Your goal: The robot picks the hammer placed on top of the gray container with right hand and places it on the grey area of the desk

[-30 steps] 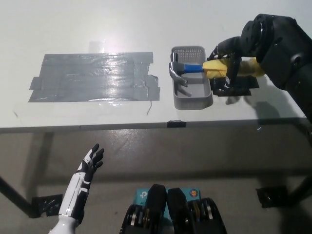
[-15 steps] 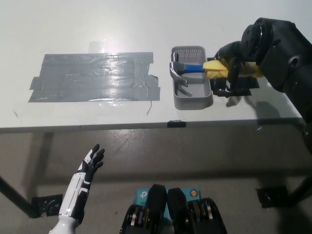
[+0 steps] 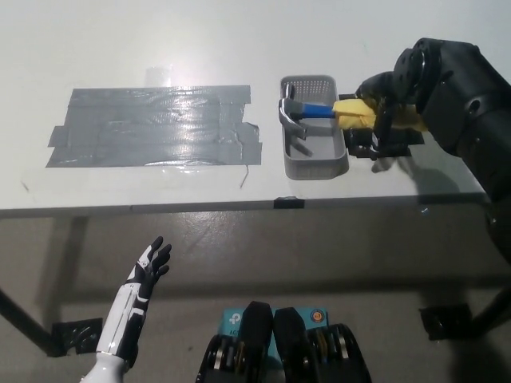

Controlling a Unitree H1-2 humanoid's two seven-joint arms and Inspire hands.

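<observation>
Black right robot hand [image 3: 382, 112] grips the yellow handle of the hammer [image 3: 319, 112], whose head sits over the gray container [image 3: 314, 163] on the counter [image 3: 160, 48]. White left robot hand [image 3: 149, 262] hangs open below.

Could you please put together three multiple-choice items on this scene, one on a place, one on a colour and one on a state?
1. Where does the hammer lie?
A. on the grey taped area
B. across the gray container
C. on the floor

2. What colour is the hammer's handle end, at the right hand?
A. red
B. green
C. yellow

3. What is the left hand doing?
A. resting open below the desk edge
B. holding the hammer
C. pressing on the tape

Answers:
1 B, the head sits over the gray container, just right of the grey area.
2 C, the grip past the blue section is yellow.
3 A, its fingers are spread and hold nothing.
</observation>
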